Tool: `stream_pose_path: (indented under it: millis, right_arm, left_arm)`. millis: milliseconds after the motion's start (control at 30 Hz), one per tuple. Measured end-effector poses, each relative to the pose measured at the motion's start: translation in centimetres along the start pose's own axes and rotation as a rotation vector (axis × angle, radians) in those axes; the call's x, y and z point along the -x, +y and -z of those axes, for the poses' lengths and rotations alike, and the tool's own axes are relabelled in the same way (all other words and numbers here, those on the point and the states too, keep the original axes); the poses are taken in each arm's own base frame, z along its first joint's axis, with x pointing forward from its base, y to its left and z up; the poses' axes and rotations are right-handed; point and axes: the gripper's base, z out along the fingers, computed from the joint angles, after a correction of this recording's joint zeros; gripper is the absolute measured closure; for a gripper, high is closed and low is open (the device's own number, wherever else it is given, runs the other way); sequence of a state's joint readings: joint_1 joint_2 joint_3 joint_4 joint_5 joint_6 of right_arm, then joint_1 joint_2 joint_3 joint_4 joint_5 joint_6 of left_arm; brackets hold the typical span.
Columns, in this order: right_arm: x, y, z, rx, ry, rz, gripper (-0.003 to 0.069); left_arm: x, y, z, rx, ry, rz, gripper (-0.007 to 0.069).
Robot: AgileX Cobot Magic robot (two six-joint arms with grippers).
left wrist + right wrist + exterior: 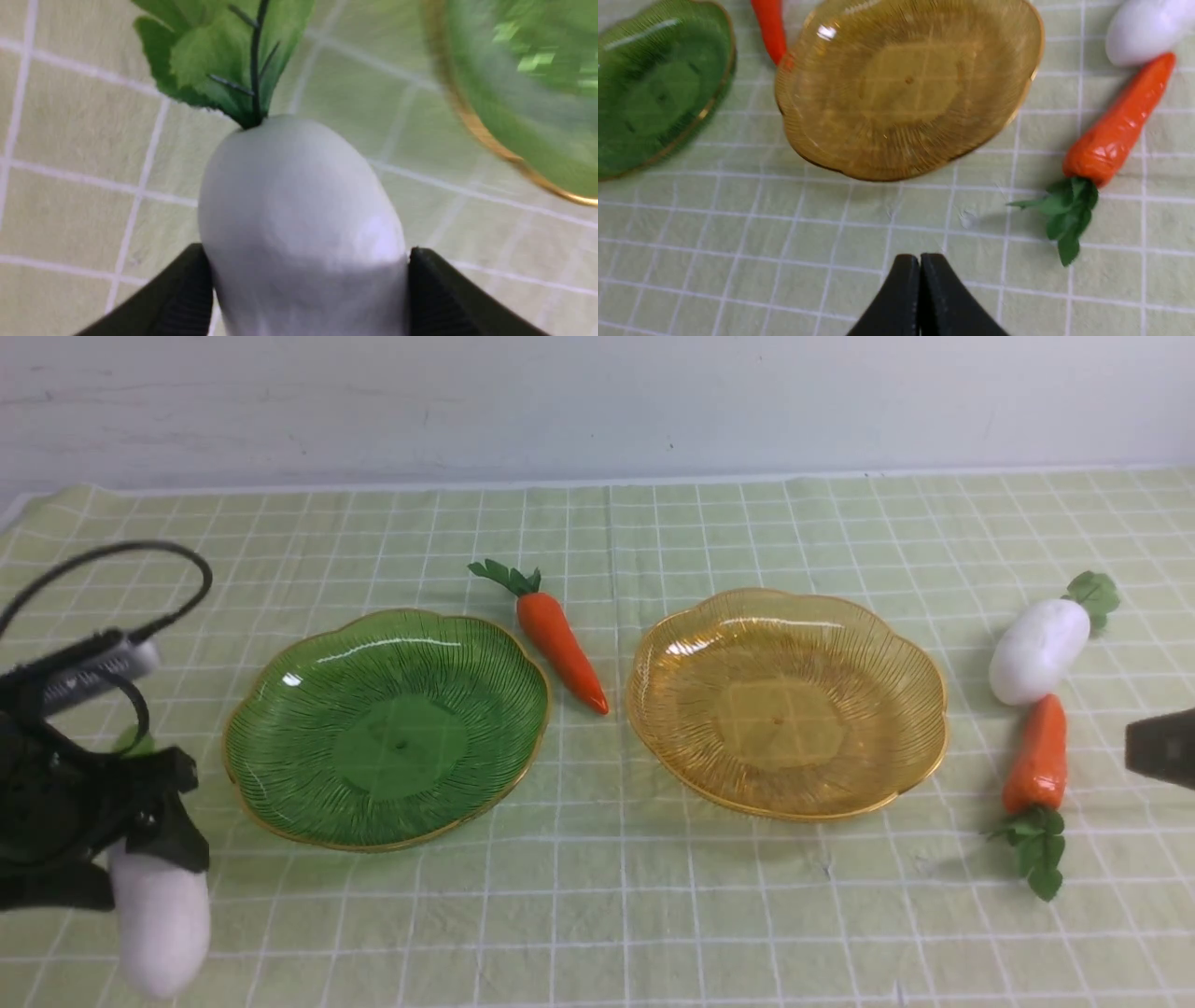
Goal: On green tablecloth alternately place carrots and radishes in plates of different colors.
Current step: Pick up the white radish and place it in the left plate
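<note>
My left gripper [121,873] is shut on a white radish [161,919] at the near left of the green tablecloth [597,896]. In the left wrist view both fingers [187,294] press the radish's [299,219] sides, with its leaves pointing away. The green plate [387,728] lies just to its right and holds nothing. The amber plate [789,700] also holds nothing. One carrot [560,639] lies between the plates. A second radish [1038,651] and a second carrot [1038,756] lie right of the amber plate. My right gripper [920,259] is shut on nothing, near that carrot [1120,126].
A pale wall runs along the far edge of the cloth. A black cable loops above my left arm [56,803]. Only the tip of my right gripper [1162,747] shows at the right edge of the front view.
</note>
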State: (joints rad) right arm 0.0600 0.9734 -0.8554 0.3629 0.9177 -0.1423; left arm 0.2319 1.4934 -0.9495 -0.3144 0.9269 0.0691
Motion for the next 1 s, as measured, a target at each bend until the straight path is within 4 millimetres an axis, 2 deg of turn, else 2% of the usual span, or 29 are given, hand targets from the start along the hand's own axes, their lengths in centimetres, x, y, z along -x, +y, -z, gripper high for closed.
stream_pose_path:
  millis: [33, 67, 167, 333, 367, 433, 467, 500, 567, 667, 767, 800, 833, 900, 1000]
  right_arm:
    - [1.1, -0.4, -0.8, -0.035, 0.055, -0.004, 0.0673]
    - [1.4, -0.6, -1.4, -0.044, 0.076, -0.009, 0.0673]
    - [4.0, -2.6, -4.1, -0.112, 0.135, -0.069, 0.0673]
    - [6.2, -6.3, -7.5, -0.183, 0.182, -0.196, 0.0673]
    - [6.4, -7.0, -8.2, -0.194, 0.198, -0.214, 0.0672]
    - [6.6, -8.9, -11.2, -0.216, 0.256, -0.262, 0.0653]
    - [6.6, -9.1, -11.6, -0.218, 0.264, -0.266, 0.0648]
    - [6.5, -9.7, -12.9, -0.22, 0.292, -0.275, 0.0632]
    - [6.1, -10.7, -15.5, -0.226, 0.33, -0.29, 0.0578]
    - [5.4, -11.8, -18.3, -0.236, 0.36, -0.303, 0.0456]
    - [4.9, -12.5, -20.2, -0.239, 0.383, -0.324, 0.0334]
    - [4.5, -12.8, -21.1, -0.237, 0.396, -0.337, 0.0265]
    - [4.5, -12.9, -21.2, -0.236, 0.395, -0.339, 0.0255]
    - [4.5, -13.0, -22.2, -0.217, 0.393, -0.373, 0.0162]
    - [4.2, -13.2, -23.3, -0.202, 0.415, -0.357, 0.0128]
  left_arm:
    - [0.1, -1.3, 1.9, -0.023, -0.073, -0.101, 0.016]
    - [0.1, -1.6, 2.1, -0.028, -0.082, -0.129, 0.016]
    - [0.8, -5.4, 5.1, -0.094, -0.249, -0.374, 0.016]
    - [2.0, -8.4, 5.6, -0.136, -0.373, -0.506, 0.016]
    - [2.4, -8.7, 5.3, -0.136, -0.392, -0.517, 0.016]
    - [4.0, -9.3, 3.3, -0.121, -0.432, -0.525, 0.016]
    - [4.1, -9.3, 3.2, -0.12, -0.432, -0.523, 0.016]
    - [4.7, -9.3, 1.8, -0.113, -0.423, -0.513, 0.016]
    - [5.7, -9.1, -0.4, -0.098, -0.396, -0.498, 0.016]
    - [6.5, -8.9, -2.4, -0.09, -0.354, -0.488, 0.016]
    - [7.0, -8.8, -3.8, -0.086, -0.324, -0.481, 0.0146]
    - [7.2, -8.9, -4.2, -0.085, -0.315, -0.48, 0.0116]
    - [7.2, -8.9, -4.2, -0.085, -0.314, -0.48, 0.0111]
    - [7.4, -8.8, -4.6, -0.085, -0.307, -0.477, 0.0043]
    - [7.5, -8.9, -4.5, -0.087, -0.312, -0.478, -0.0017]
